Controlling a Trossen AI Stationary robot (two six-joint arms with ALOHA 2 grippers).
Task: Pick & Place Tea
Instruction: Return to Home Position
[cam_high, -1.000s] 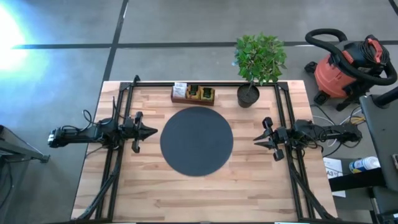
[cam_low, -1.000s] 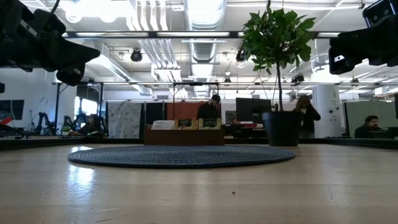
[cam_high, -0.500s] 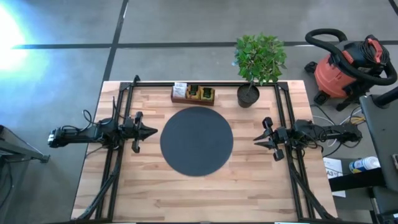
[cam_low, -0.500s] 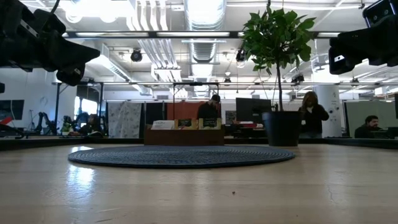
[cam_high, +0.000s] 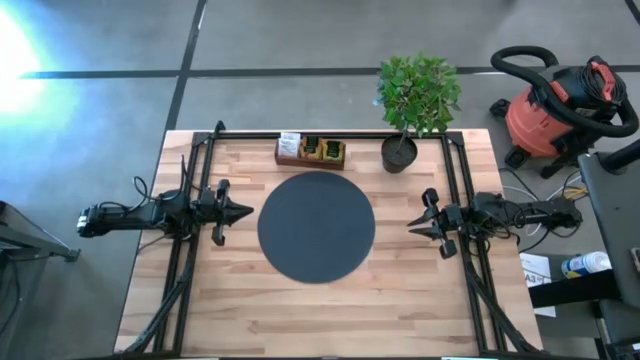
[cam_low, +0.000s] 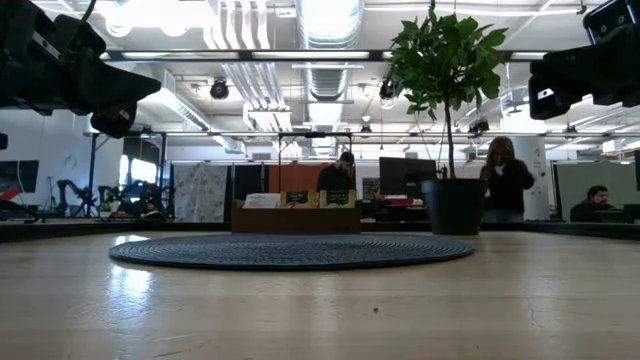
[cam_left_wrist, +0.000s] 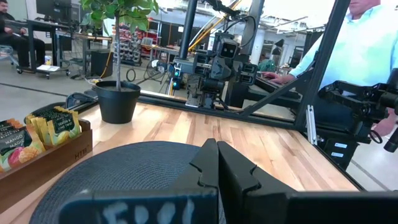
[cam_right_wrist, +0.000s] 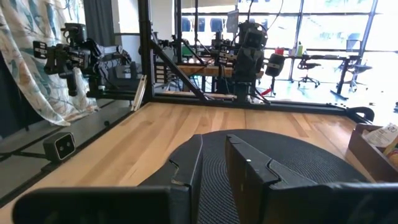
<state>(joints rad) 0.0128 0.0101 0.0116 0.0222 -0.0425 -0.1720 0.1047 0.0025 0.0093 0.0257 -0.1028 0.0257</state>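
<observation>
The tea sachets (cam_high: 318, 149) stand upright in a small brown wooden box (cam_high: 311, 152) at the table's far edge, just beyond the round black mat (cam_high: 316, 227). Yellow, green and red-printed packets (cam_left_wrist: 38, 132) show in the left wrist view, and a white one (cam_right_wrist: 380, 135) in the right wrist view. My left gripper (cam_high: 247, 211) hovers above the table left of the mat, shut and pointing at it. My right gripper (cam_high: 410, 222) hovers right of the mat, pointing at it, with a narrow gap between its fingers (cam_right_wrist: 214, 155). Neither holds anything.
A potted plant (cam_high: 400, 150) stands at the far edge, right of the box. Black frame rails (cam_high: 190, 250) run along the table's left and right sides. A red vacuum (cam_high: 555, 105) sits on the floor beyond the right side. Bare wood (cam_high: 320, 320) lies nearer than the mat.
Both arms and everything on the table have stayed still. In the room behind the table, a person beside the plant has shifted slightly to the right.
</observation>
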